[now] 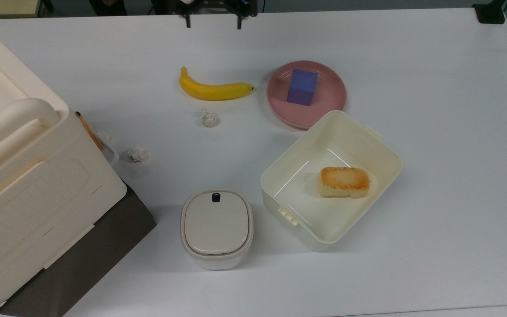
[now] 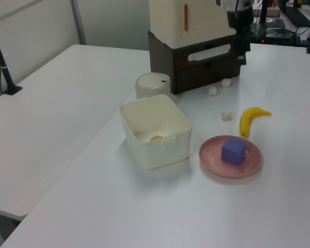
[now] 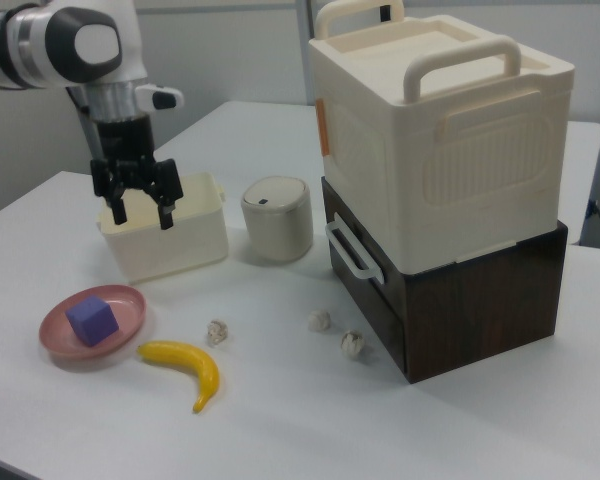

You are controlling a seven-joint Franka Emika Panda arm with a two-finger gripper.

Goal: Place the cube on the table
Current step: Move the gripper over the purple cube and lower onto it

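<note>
A: Where do we stand? We see the cube (image 1: 302, 86) sitting on the pink plate (image 1: 335, 94), off the desk (image 1: 434, 132) surface, so the task is not yet begun on it.

B: And our gripper (image 3: 138, 208) hangs empty with its two fingers spread apart, high above the desk. In the top view it sits at about eleven o'clock from the plate, well apart from the cube.

A: What could go wrong from here?

B: We judge the plate is the main risk. It is light and shallow; if we come down off-centre, a finger could catch the rim and tip or slide it.

A: The cream bin (image 1: 368, 145) with the toasted bread piece (image 1: 344, 181) touches or nearly overlaps the plate at five o'clock.

B: Yes, so a finger on that side could strike the bin wall. The banana (image 1: 214, 90) lies at nine o'clock, near the plate; we'd avoid setting the cube there.
</note>
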